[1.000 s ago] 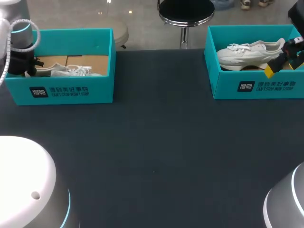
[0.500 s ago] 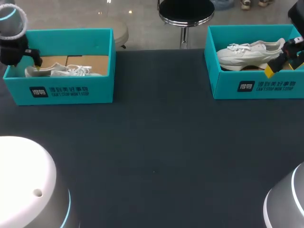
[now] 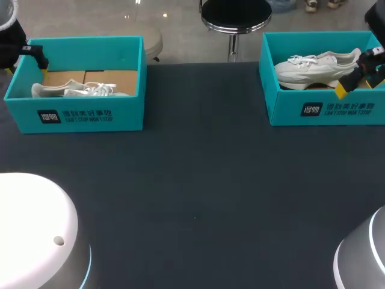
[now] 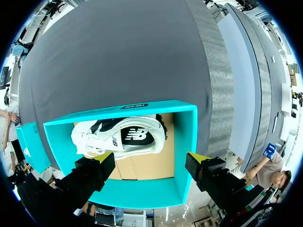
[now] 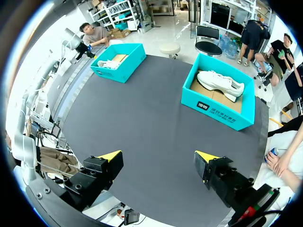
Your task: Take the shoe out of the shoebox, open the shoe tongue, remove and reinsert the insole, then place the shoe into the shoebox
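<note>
Left wrist view: the left claw (image 4: pixel 150 160) hangs wide open and empty above the shoebox (image 4: pixel 185 137), with the shoe (image 4: pixel 120 138) lying inside. The right claw (image 5: pixel 158 156) is open too, holding nothing. Every step looks done.

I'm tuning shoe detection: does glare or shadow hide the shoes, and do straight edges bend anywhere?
Head view: even light, no glare; the front wall of the left turquoise shoebox hides part of its white shoe. Left wrist view: that shoe evenly lit, box edges bow. Right wrist view: the edge of the dark grey table curves.
</note>
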`<state>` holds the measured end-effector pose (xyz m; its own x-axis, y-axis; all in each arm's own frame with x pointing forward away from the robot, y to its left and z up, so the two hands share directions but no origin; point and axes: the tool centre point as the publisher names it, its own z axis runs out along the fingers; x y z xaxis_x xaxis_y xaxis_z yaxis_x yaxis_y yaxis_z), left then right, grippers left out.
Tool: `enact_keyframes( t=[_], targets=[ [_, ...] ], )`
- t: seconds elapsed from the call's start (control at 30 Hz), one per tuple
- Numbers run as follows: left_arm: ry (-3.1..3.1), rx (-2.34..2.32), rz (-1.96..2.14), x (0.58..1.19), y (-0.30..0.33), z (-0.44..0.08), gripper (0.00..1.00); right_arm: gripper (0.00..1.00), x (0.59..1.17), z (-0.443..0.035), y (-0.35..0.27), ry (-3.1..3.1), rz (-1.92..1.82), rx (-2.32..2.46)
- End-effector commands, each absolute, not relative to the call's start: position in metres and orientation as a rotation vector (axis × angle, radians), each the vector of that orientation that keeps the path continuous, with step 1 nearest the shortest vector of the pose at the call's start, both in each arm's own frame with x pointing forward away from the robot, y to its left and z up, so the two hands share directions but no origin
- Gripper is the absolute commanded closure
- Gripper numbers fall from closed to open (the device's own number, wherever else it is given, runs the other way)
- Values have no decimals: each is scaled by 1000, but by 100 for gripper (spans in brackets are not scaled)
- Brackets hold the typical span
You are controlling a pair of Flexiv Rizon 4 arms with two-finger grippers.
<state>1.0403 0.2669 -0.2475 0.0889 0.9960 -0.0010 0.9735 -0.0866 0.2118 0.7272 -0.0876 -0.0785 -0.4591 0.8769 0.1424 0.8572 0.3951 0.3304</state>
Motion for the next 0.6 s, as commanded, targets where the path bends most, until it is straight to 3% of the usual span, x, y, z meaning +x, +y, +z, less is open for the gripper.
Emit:
enact_keyframes(
  t=[0.03, 0.6],
  targets=[
    [2008, 2195, 220, 1039, 267, -247, 0, 0, 730, -79, -87, 2581, 554, 1606],
    [2008, 2195, 220, 1039, 267, -247, 0, 0, 735, -74, -91, 2585, 498, 1613]
  ],
)
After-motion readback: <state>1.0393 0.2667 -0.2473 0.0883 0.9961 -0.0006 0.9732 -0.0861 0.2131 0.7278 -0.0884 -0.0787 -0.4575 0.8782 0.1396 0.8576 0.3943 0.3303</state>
